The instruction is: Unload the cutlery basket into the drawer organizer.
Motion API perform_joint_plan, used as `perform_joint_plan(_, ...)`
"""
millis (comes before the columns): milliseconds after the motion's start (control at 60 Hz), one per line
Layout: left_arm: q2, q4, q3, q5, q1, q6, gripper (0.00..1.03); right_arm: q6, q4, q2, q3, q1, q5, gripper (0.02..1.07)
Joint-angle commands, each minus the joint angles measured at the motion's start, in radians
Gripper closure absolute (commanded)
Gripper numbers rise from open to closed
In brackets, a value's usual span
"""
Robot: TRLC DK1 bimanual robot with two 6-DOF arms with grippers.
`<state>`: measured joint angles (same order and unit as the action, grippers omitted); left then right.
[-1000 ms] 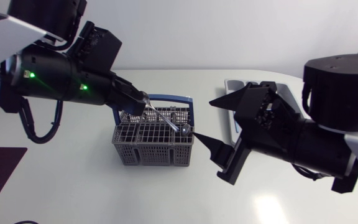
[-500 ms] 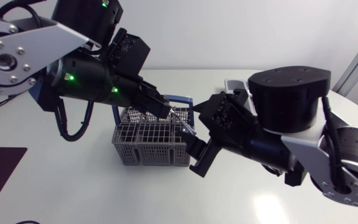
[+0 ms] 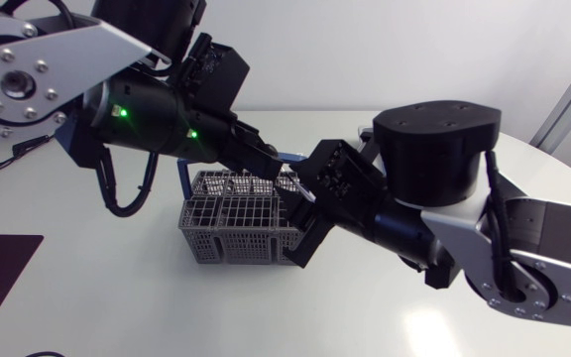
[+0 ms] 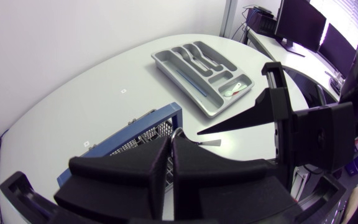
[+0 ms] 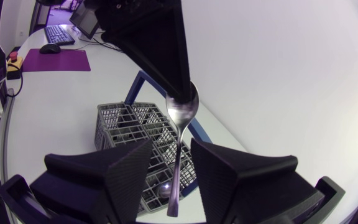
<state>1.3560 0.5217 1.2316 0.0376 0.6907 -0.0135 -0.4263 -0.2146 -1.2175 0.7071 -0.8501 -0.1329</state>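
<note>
Head view, and both arms meet right over the cutlery basket (image 3: 228,226), a grey mesh box standing on the white table (image 3: 137,307). The left arm (image 3: 137,114) comes in above the basket's far side. The right arm (image 3: 444,198) crosses in from the opposite side and hangs at the basket's end, covering that corner.

Over to the right wrist view, and here's the spoon (image 5: 178,140): it hangs upright over the basket, bowl uppermost, handle pointing down towards the mesh. The right gripper (image 5: 171,144) has its two broad fingers a narrow way apart, one on either side of the handle. A sliver of gap shows on each side, so they are not touching it. Below them, inside one of the basket's compartments, sits another shiny piece (image 5: 161,190); what kind it is I cannot tell.

Left wrist view now. The left gripper (image 4: 171,140) is directly above the basket, fingers pressed almost together, pinching the rim of the spoon's bowl from two sides. The basket's blue handle (image 4: 120,145) runs underneath it. One wedge finger (image 4: 247,118) of the right gripper pokes in just beside the left gripper's tips.

And the drawer organizer (image 4: 178,79)? It's a grey tray lying flat on the table, well apart from the basket, out past the blue handle, with some cutlery lying in its compartments.
</note>
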Motion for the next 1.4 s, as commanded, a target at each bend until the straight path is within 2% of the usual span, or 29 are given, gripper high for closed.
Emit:
perform_joint_plan(0,0.017,-0.009,0.025,0.007,0.004,0.040,0.98,0.003,-0.020,-0.022,0.019,-0.007,-0.013,0.77)
perform_joint_plan(200,0.018,-0.012,0.020,0.007,0.006,0.040,0.98,0.004,-0.032,-0.031,0.017,-0.007,-0.030,1.01)
perform_joint_plan(650,0.011,-0.011,0.017,0.007,0.015,0.049,0.98,0.000,-0.020,-0.024,0.014,-0.018,-0.033,1.01)
perform_joint_plan(733,0.008,-0.011,0.017,0.007,0.015,0.050,0.95,0.000,-0.012,-0.024,0.014,-0.021,-0.031,1.01)
perform_joint_plan(800,0.002,-0.011,0.017,0.007,0.015,0.052,0.80,0.000,-0.009,-0.022,0.012,-0.023,-0.031,1.01)
perform_joint_plan(917,-0.012,-0.011,0.029,0.007,0.009,0.053,0.41,0.000,0.001,-0.008,0.000,-0.030,-0.025,1.01)
perform_joint_plan(1000,-0.028,-0.011,0.046,0.007,-0.002,0.052,0.22,0.000,0.017,0.012,-0.011,-0.032,-0.017,1.01)
perform_joint_plan(1100,-0.049,-0.011,0.071,0.007,-0.031,0.044,0.13,-0.003,0.046,0.059,-0.037,-0.027,0.004,1.01)
perform_joint_plan(1217,-0.069,-0.015,0.095,0.005,-0.080,0.017,0.11,-0.025,0.109,0.151,-0.084,-0.006,0.056,1.01)
perform_joint_plan(1317,-0.084,-0.028,0.109,0.007,-0.118,-0.046,0.11,-0.054,0.208,0.266,-0.123,0.071,0.157,1.01)
perform_joint_plan(1383,-0.078,-0.015,0.121,0.039,-0.126,-0.138,0.11,-0.100,0.285,0.343,-0.146,0.157,0.250,1.01)
